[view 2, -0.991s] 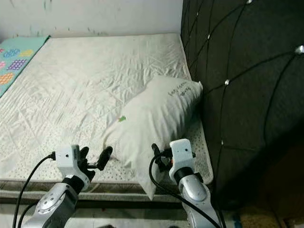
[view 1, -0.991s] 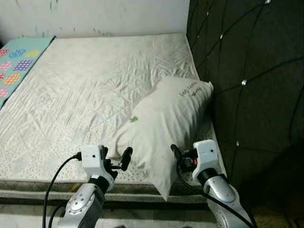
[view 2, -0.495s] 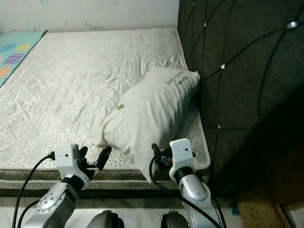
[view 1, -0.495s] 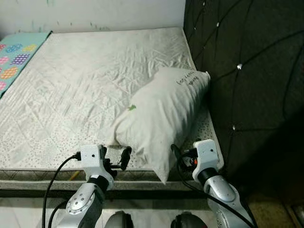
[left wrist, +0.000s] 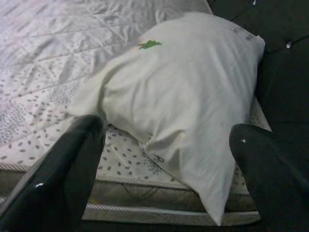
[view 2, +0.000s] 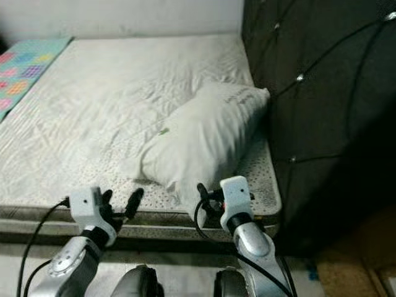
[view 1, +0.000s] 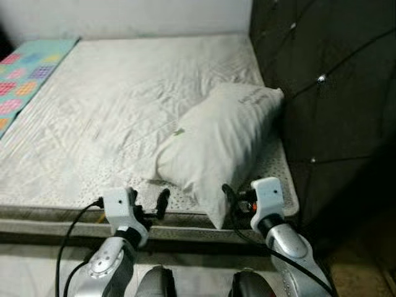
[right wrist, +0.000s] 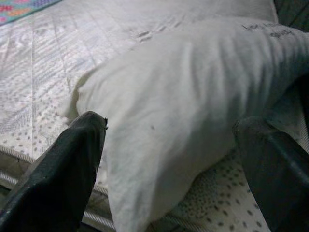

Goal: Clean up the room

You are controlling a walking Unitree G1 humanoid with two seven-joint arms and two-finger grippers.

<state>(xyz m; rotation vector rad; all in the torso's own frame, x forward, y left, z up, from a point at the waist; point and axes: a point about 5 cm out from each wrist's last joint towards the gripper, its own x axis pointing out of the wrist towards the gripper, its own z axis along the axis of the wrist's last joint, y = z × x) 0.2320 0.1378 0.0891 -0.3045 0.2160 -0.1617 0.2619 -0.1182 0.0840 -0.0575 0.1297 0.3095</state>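
Observation:
A white pillow (view 1: 216, 139) with a small green mark and dark lettering lies tilted on the bare quilted mattress (view 1: 111, 105), near its front right corner and against the headboard. One pillow corner hangs over the bed's front edge. My left gripper (view 1: 148, 207) is held open in front of that edge, left of the pillow and apart from it. My right gripper (view 1: 244, 201) is open too, just beside the overhanging corner. In the left wrist view the pillow (left wrist: 188, 92) lies beyond the spread fingers (left wrist: 63, 174). The right wrist view has the pillow (right wrist: 183, 111) close ahead between its fingers (right wrist: 67, 169).
A dark tufted headboard (view 1: 328, 93) stands along the bed's right side. A teal patterned cover (view 1: 31, 68) lies at the mattress's far left. The bed's front edge (view 1: 62, 226) runs across before me, with my legs (view 1: 154, 284) and the floor below it.
The whole picture has shifted: the bed's front edge sits higher and my legs have come into sight, so the camera moved. The pillow keeps its place, but both open grippers have moved a little lower.

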